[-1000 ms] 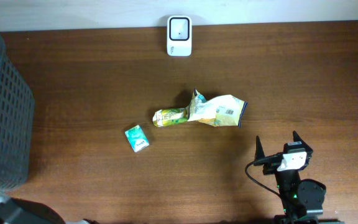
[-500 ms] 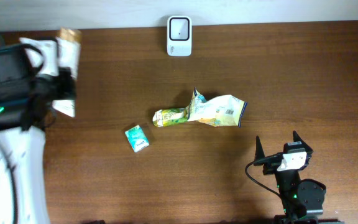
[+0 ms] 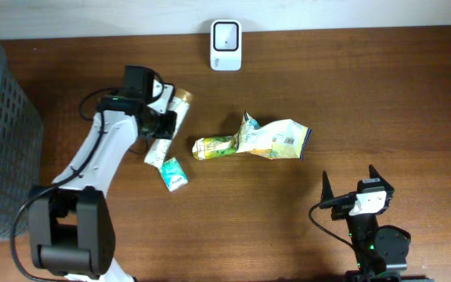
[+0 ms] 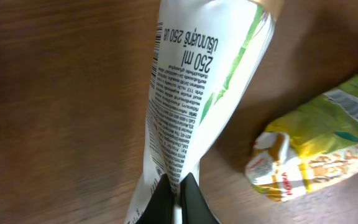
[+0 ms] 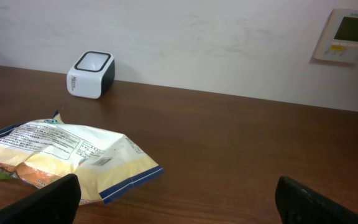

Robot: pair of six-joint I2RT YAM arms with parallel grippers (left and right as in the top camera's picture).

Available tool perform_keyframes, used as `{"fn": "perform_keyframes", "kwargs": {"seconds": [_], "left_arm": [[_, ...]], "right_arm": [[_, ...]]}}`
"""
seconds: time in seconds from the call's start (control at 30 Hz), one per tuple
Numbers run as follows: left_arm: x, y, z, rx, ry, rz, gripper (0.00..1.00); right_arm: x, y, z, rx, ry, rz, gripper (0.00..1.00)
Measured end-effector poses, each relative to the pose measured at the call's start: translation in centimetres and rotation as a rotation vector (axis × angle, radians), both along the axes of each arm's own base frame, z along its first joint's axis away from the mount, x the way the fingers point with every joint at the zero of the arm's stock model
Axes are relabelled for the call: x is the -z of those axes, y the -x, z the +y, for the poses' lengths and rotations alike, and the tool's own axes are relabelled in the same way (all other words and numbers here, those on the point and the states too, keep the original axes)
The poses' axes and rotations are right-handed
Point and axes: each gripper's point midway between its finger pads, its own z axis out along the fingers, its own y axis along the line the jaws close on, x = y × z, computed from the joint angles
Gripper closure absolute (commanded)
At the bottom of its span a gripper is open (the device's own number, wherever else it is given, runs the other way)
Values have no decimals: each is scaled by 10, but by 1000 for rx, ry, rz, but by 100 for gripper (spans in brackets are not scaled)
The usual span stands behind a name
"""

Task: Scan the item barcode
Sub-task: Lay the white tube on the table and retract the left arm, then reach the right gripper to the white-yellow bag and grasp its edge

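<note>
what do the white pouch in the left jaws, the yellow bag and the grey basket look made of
White pouch: likely thin plastic film, glossy; it creases where pinched. Yellow bag: probably plastic or foil film, shiny and crinkled. Grey basket: looks like rigid moulded plastic, matte, with a grid of holes.

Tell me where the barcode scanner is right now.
Overhead, the scanner sits at the table's far edge near the middle, beyond the crumpled snack bag.
</note>
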Motion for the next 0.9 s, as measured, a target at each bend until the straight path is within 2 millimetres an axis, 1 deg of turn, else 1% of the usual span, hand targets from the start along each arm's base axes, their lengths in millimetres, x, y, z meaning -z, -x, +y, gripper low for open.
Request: {"fn": "perform_keyframes", "kwargs": {"seconds": [0.03,0.07,0.2,0.3,0.37,0.4,0.43,0.47,0.5,0.53,0.57,0.6,0.63,0.67,0.7,0.8,0.83,0.9], "left_arm": [[0,1,-4,11,0,0,71],[0,1,-7,10,3,0,64],[-2,-1,-12,15,24,-11,51],[-5,0,-22,39,78,-7,46],[-17,-4,-26,47,101,-18,39],[-27,-8,-25,45,110,-33,32],[-52,-18,-19,32,121,-89,23],[-66,-22,-15,21,127,-118,1],[-108,-31,5,-23,136,-216,1],[-134,-34,20,-50,136,-282,1],[-164,-33,41,-92,131,-357,1],[-188,-28,61,-134,118,-418,1],[-212,-20,86,-191,95,-479,1],[-226,-11,109,-246,72,-509,1],[-230,-6,124,-286,56,-518,0],[-222,4,157,-372,22,-481,1],[-222,6,166,-396,6,-481,0],[-221,7,172,-413,-7,-480,1]], "right_arm": [[0,0,0,0,-1,0,1],[0,0,0,0,-1,0,1],[0,0,0,0,-1,0,1],[0,0,0,0,0,0,1],[0,0,0,0,-1,0,1],[0,0,0,0,0,0,1],[0,0,0,0,0,0,1],[0,0,0,0,-1,0,1],[0,0,0,0,0,0,1],[0,0,0,0,0,0,1],[0,0,0,0,0,0,1],[0,0,0,0,-1,0,1],[0,0,0,0,0,0,1],[0,0,0,0,-1,0,1],[0,0,0,0,-1,0,1],[0,0,0,0,-1,0,1],[0,0,0,0,-1,0,1],[0,0,0,0,0,0,1]]}}
